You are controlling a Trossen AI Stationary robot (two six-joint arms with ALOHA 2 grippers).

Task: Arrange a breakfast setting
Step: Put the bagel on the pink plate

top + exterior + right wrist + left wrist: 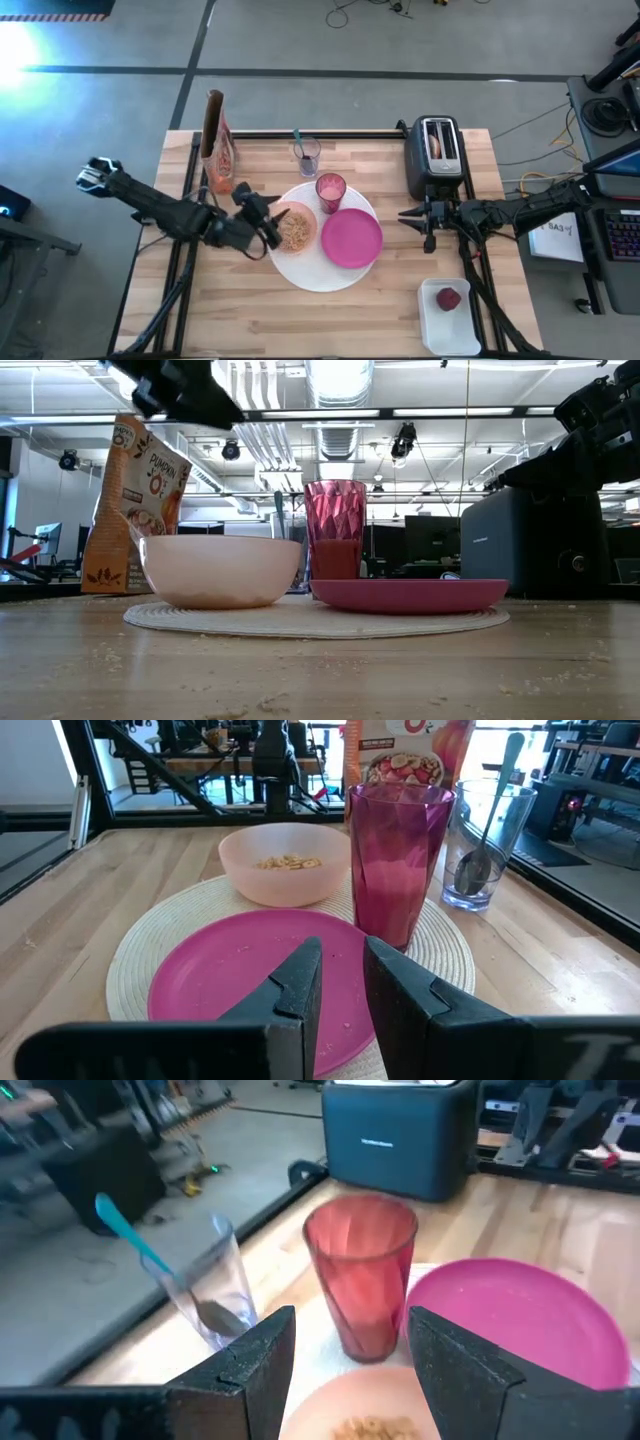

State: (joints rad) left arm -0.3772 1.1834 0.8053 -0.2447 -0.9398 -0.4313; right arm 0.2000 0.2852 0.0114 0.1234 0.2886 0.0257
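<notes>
A: How far can the setting be judged to have come?

B: The white placemat is laid at the table's centre. On it, the peach bowl is set at nine o'clock with cereal in it, the magenta plate at three o'clock and still bare, and the pink cup at twelve o'clock, just beside both.

A: What is left?

B: The teal-handled spoon is still stood in a clear glass beyond the mat at twelve o'clock. A bagel appears to be held in the black toaster at two o'clock, and the red fruit is kept in a white tray at five o'clock. None of these has been brought to the mat yet.

A: And the grippers?

B: The left gripper is held over the bowl's nine o'clock edge, jaws spread and nothing between them. The right gripper is hung at three o'clock of the plate, in front of the toaster; its fingers are drawn nearly together, a narrow gap left, nothing gripped.

A: How does the cup look?

B: Faceted, translucent, upright.
</notes>
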